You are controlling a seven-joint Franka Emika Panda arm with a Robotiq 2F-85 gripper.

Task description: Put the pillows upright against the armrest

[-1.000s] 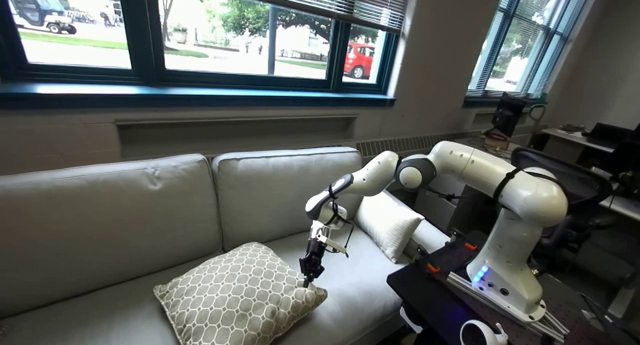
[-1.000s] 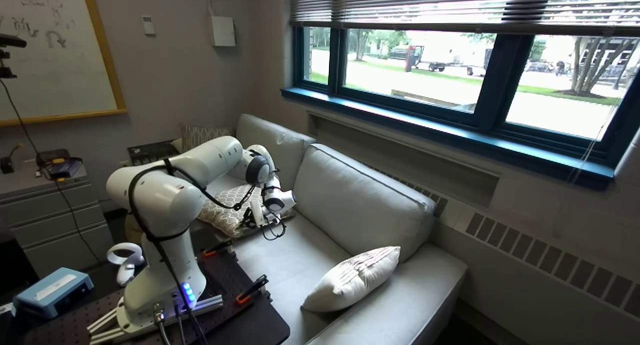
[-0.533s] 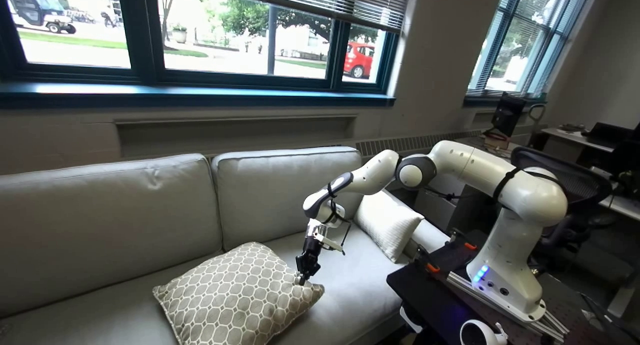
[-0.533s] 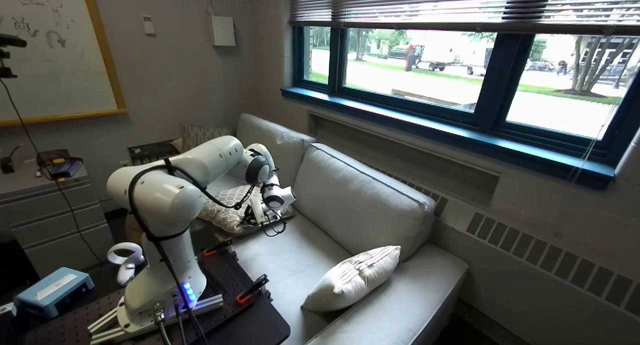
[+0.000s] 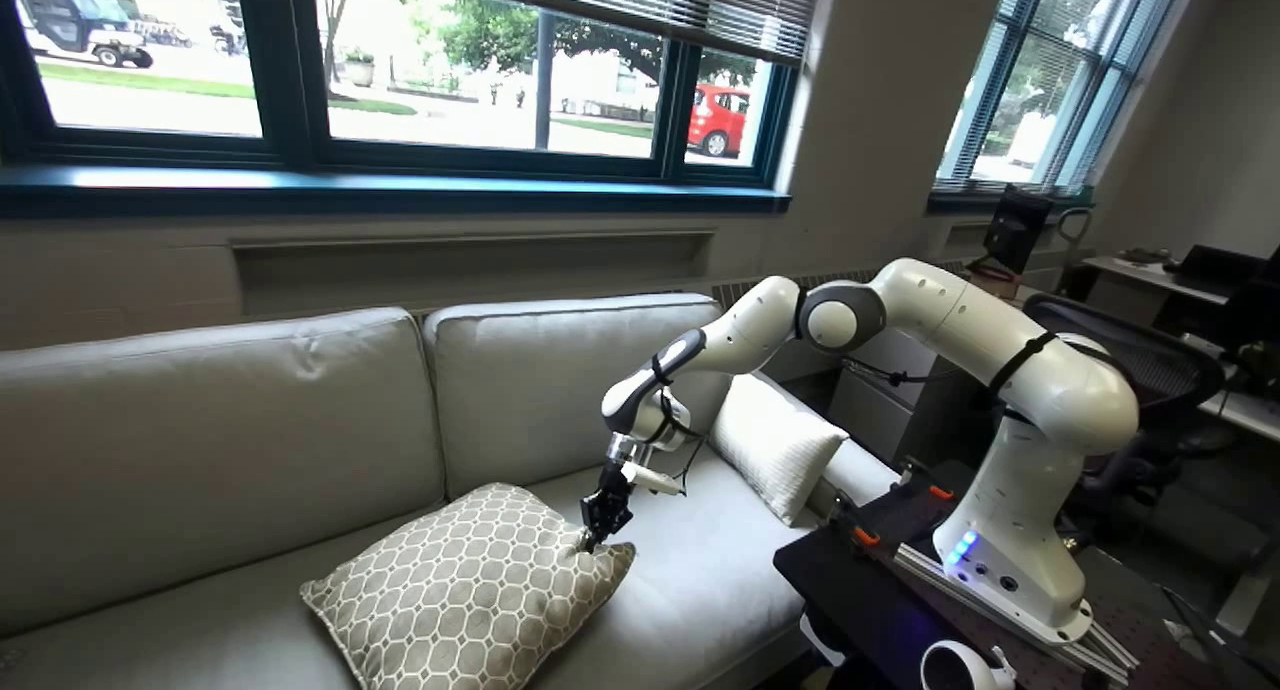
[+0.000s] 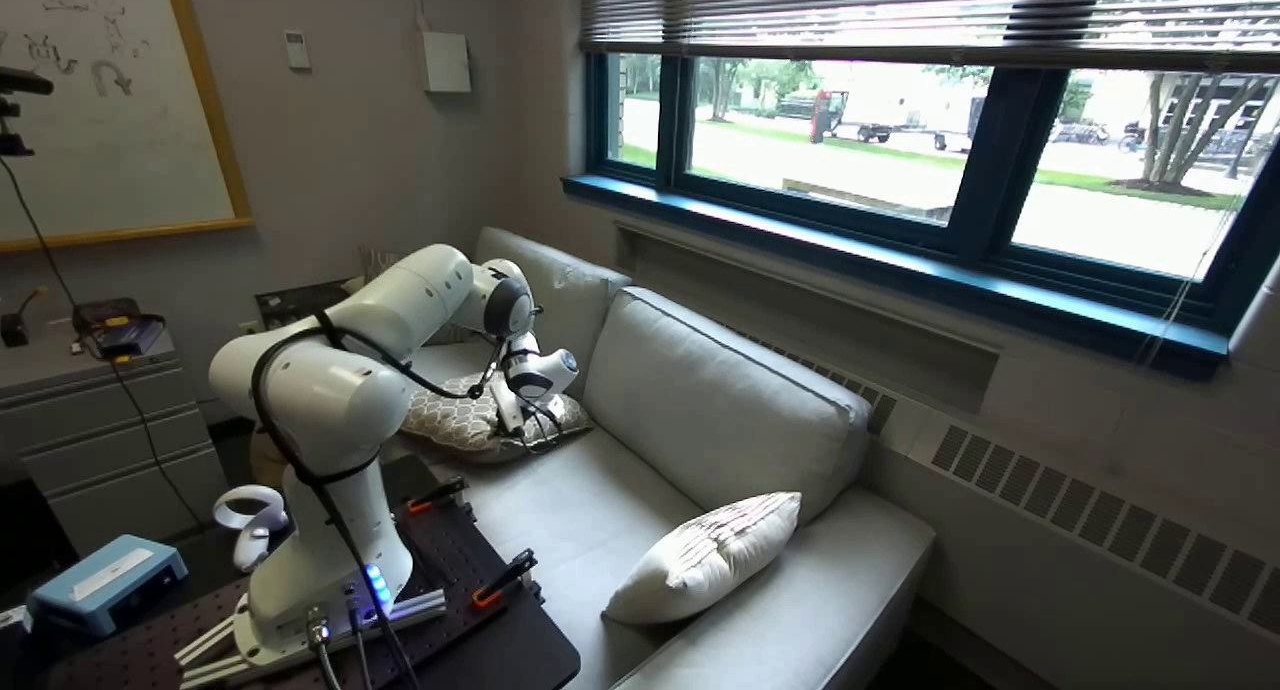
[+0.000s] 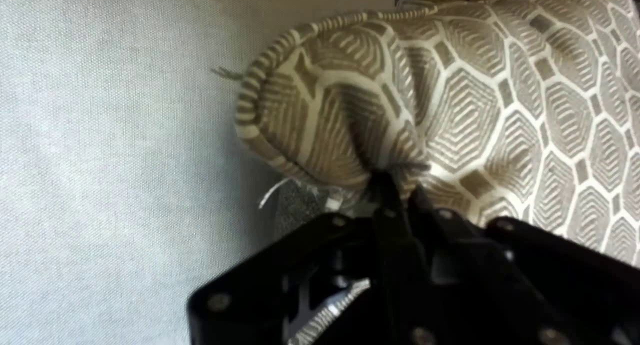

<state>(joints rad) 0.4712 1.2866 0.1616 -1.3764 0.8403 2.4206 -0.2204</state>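
Observation:
The larger beige-and-white lattice pillow lies on the sofa seat; it also shows in an exterior view, partly behind the arm. My gripper is at its near corner. In the wrist view my gripper is shut on a pinched fold of the lattice pillow, and the cloth puckers around the fingertips. That corner is slightly raised. The smaller white pillow leans tilted against the armrest; both show in an exterior view too, the white pillow and the armrest.
Grey back cushions stand behind the seat. The robot's dark mount table, with black-and-orange clamps, stands close to the sofa front. A white controller lies on it. Seat shows between the two pillows.
The gripper has closed on the pillow corner and moved up and left in an exterior view. The corner has risen and shifted with it. The white pillow has not moved.

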